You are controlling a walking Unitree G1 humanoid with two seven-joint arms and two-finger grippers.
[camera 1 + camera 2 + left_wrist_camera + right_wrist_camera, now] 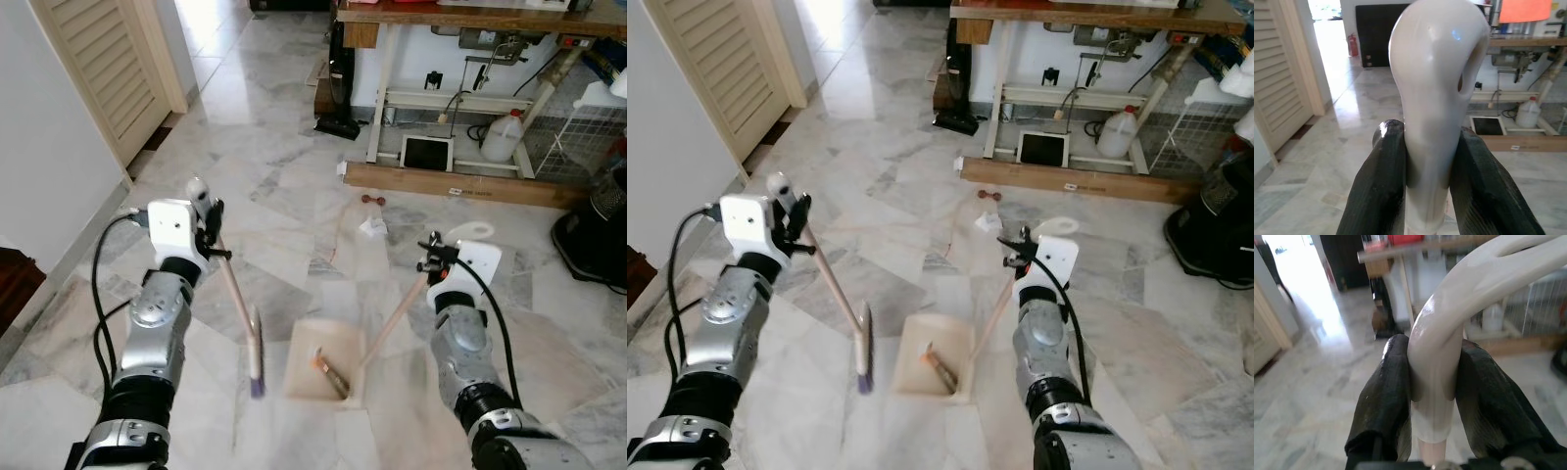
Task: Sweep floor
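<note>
My left gripper point(211, 231) is shut on the white top of a broom handle point(1432, 88). The pale stick slants down to the brush head point(256, 363), which is blurred just above the marble floor. A beige dustpan point(306, 380) sits on the floor between my arms, with a brown stick-like piece point(331, 375) lying inside it. Its long handle point(397, 315) rises to my right gripper point(437, 257), which is shut on the white looped grip point(1436, 362). Farther ahead on the floor lie a crumpled white scrap point(372, 227) and a small brown bit point(372, 199).
A workbench point(470, 20) stands at the back over a long cardboard plank point(441, 182), a white jug point(504, 135) and a black upright appliance point(339, 88). A black round appliance point(598, 235) stands on the right. A louvred door point(103, 69) and a white wall are on the left.
</note>
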